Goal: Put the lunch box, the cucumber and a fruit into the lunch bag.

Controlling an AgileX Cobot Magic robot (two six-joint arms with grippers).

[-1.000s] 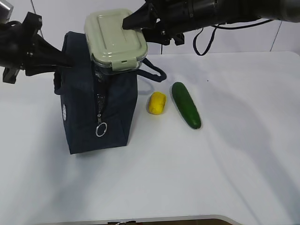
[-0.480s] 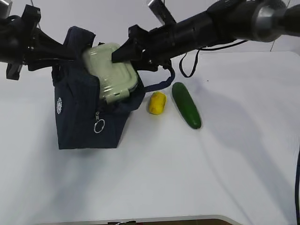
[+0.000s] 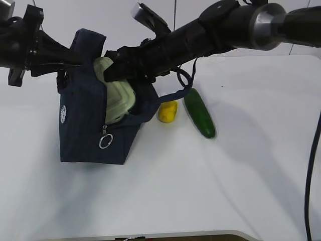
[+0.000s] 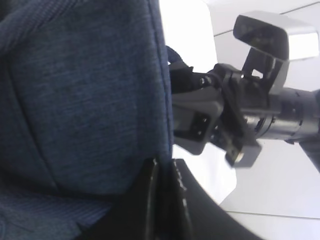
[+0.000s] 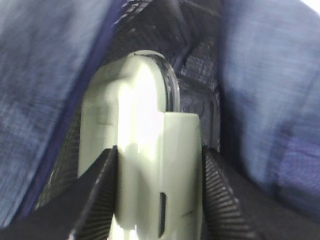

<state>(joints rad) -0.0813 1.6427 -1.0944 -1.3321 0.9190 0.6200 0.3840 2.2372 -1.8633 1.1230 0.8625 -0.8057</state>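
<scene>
While the right hand [image 5: 157, 200] grips the lunch box [image 3: 116, 95] half inside the lunch bag [image 3: 83, 135], left hand [image 4: 165, 200] pinching its rim: fabric may slip, bag tip.

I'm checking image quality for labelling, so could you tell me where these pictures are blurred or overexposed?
Exterior view: evenly lit, soft shadows, cucumber and fruit sharp. Right wrist view: lunch box lid glares white, lunch bag fabric blurred. Left wrist view: fabric weave sharp, bright background washed out.
</scene>
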